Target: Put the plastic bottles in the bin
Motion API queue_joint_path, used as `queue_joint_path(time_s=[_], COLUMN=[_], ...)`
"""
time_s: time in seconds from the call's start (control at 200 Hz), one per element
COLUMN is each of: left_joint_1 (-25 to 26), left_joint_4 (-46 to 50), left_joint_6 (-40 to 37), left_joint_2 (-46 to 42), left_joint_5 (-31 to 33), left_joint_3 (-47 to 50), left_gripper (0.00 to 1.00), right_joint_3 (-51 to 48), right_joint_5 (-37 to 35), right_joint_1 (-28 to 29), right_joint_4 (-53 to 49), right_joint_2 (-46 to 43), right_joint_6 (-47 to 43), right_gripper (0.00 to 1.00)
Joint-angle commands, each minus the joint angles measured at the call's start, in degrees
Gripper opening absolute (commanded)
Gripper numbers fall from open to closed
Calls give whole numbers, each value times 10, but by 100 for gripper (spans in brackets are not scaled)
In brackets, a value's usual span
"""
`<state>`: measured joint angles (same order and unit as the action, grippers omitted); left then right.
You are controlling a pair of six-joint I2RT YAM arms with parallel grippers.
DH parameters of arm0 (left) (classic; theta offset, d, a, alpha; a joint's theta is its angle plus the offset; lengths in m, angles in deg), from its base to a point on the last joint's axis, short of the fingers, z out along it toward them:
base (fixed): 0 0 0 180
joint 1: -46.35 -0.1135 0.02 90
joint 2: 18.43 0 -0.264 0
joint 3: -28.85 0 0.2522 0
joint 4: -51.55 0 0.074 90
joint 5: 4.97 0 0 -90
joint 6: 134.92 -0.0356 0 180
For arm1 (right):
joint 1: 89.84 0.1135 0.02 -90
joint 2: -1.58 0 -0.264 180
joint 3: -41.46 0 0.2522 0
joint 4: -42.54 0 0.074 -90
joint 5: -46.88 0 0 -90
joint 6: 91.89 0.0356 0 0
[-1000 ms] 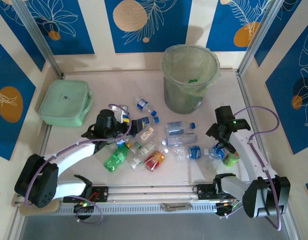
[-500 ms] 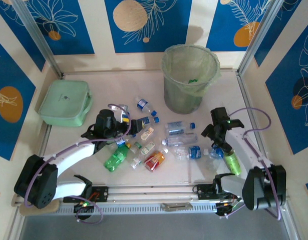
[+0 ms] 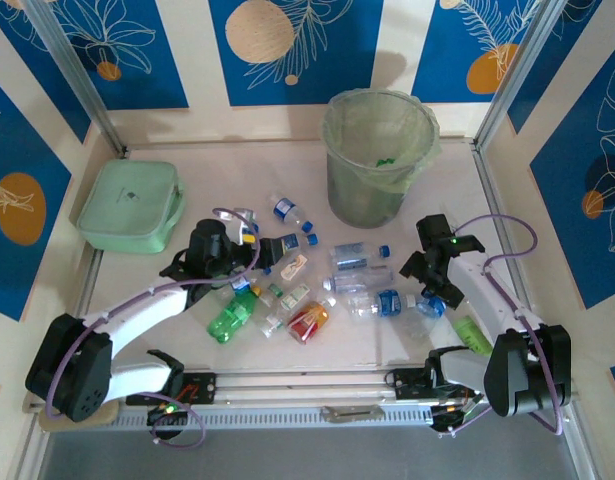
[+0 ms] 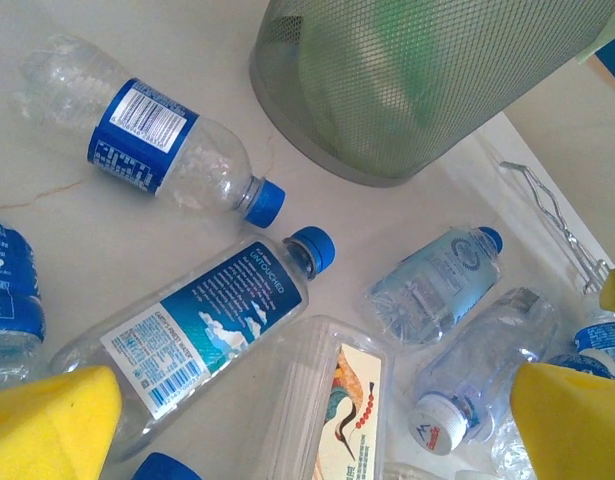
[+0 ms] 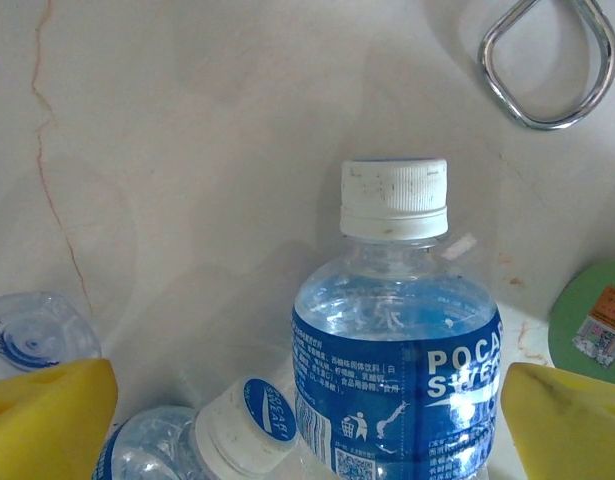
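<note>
Your right fingers point(image 5: 47, 425) stand wide open astride the Pocari Sweat bottle point(image 5: 392, 340), its long axis running straight ahead, cap leading; left fingers point(image 4: 47, 425) also open.

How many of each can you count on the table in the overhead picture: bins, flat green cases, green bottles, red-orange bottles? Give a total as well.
Bin: 1
Flat green case: 1
Green bottles: 2
Red-orange bottle: 1
Total: 5
</note>
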<state>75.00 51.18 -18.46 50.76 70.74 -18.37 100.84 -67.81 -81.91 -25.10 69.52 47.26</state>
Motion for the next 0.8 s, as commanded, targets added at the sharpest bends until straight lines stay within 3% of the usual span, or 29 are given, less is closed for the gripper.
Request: queue_joint_path(time_s=[0.0, 0.565, 0.795], left_joint_1=[4, 3, 3], left_joint_4=[-4, 6, 5], left_joint_6=[-5, 6, 8], left_joint_2=[-15, -30, -31], left_joint_5=[13, 32, 34], left_joint_3=[12, 15, 16], left_gripper=[100, 99, 99], right_joint_3=[-7, -44, -76], right_joint_5=[-9, 29, 42], right_joint_1=[5, 9, 14], right_joint_4=[-20, 44, 64], right_joint_2=[-1, 47, 48], right_joint_6=[21, 37, 53], right_gripper=[100, 100, 92])
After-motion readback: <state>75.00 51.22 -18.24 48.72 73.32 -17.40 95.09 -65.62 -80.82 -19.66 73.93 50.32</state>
